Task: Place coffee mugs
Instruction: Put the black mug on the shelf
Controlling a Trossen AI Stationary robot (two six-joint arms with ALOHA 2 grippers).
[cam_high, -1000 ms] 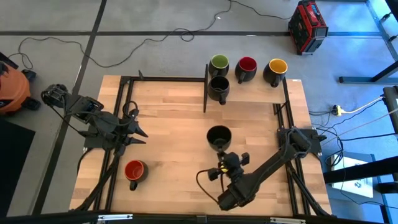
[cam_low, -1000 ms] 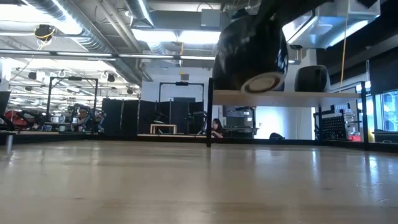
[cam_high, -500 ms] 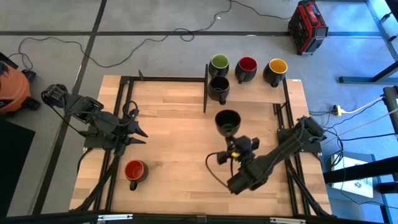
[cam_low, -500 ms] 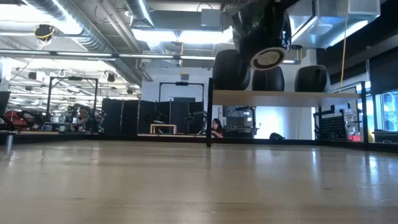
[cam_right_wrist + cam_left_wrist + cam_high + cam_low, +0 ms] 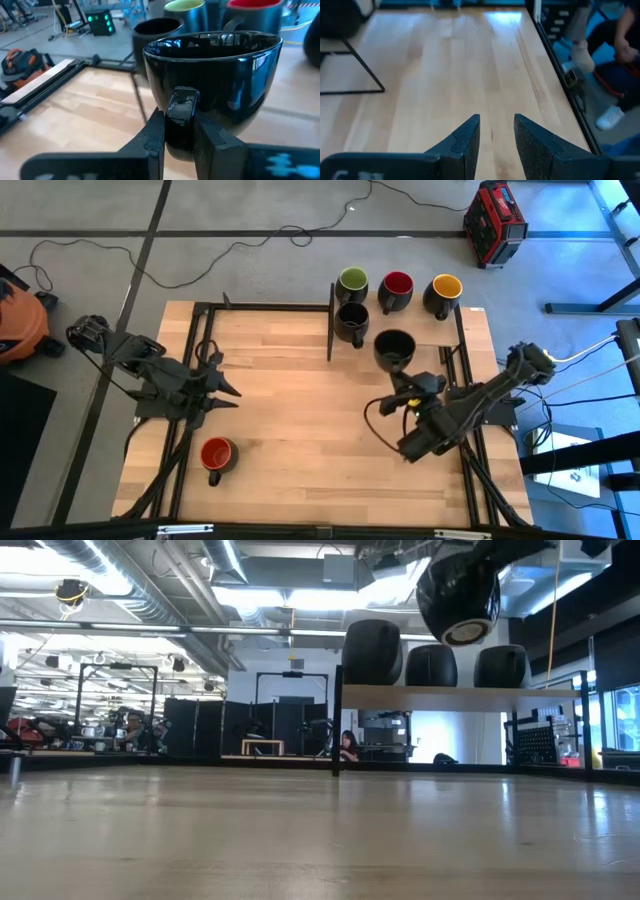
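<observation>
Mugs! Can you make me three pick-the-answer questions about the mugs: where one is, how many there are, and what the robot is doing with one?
1. Where is the red-inside mug that stands alone?
A. on the shelf
B. on the table near the left arm
C. on the floor

2. How many mugs show from above?
A. four
B. six
C. eight

3. The black-inside mug in the right gripper is
A. lifted by its handle
B. lying on the table
C. upside down

Answers:
1 B, it sits on the wood below the left gripper.
2 B, four stand together, one alone, one is held.
3 A, the jaws pinch its handle in the air.
</observation>
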